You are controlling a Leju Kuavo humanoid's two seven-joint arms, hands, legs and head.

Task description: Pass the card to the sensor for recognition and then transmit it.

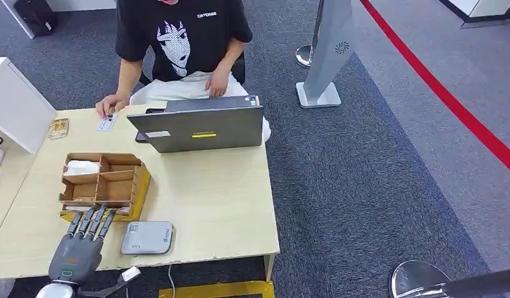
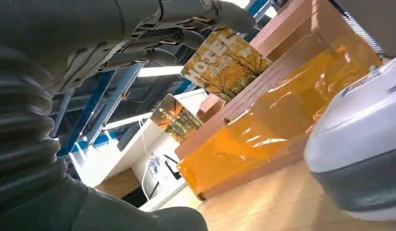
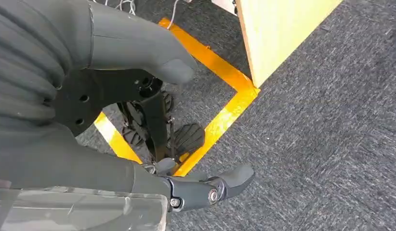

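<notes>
The left hand (image 1: 79, 245) is open and holds nothing; the sensor (image 1: 147, 238) sits just right of it on the surface (image 1: 209, 205).

sensor (image 1: 147, 238) right of organiser (image 1: 102, 180)

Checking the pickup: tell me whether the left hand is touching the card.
Not holding it. The left wrist view shows the left hand open and empty beside the wooden organizer.

My matt grey plastic left hand (image 1: 79, 243) nears the wooden organizer (image 1: 102, 180); its glossy orange film (image 2: 263, 130) shines at my ten o'clock.
</notes>
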